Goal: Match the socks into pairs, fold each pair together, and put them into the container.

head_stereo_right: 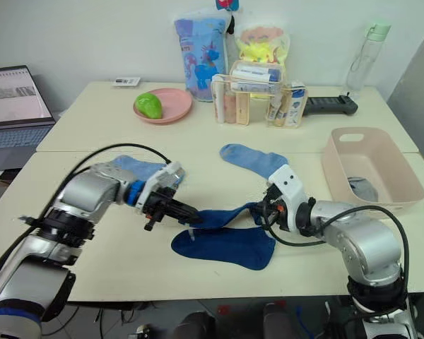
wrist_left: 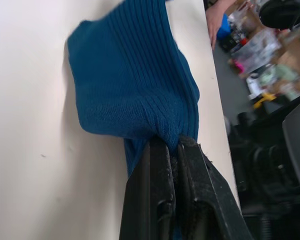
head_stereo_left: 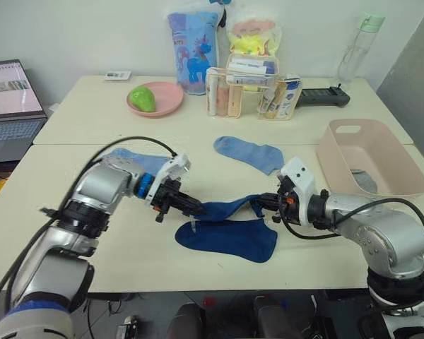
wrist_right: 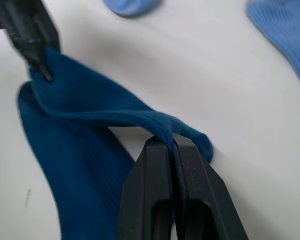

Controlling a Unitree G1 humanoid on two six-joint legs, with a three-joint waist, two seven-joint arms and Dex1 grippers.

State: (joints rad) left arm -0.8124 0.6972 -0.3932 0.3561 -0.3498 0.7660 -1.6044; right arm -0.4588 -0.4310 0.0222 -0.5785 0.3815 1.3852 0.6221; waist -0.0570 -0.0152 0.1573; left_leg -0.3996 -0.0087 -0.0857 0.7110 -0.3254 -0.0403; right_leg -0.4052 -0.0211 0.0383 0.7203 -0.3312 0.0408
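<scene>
navy sock [head_stereo_left: 230, 209] hangs stretched between left gripper [head_stereo_left: 198, 210] and right gripper [head_stereo_left: 261, 205], both clamped on it, above its mate [head_stereo_left: 226, 239] near the table's front edge [head_stereo_left: 162, 279]; next, lay it squarely on top.

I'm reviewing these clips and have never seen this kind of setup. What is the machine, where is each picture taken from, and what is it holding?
It is a humanoid robot with two arms, each ending in a two-fingered black gripper. Two pictures come from a stereo camera on its head, looking down over the arms. The other two come from cameras on each wrist, looking along that gripper's fingers.

The left gripper and right gripper each pinch one end of a navy sock, stretched between them just above a second navy sock lying flat on the table. Two light blue socks lie nearby, one in the middle, one behind the left arm. The pink container at the right holds something grey.
</scene>
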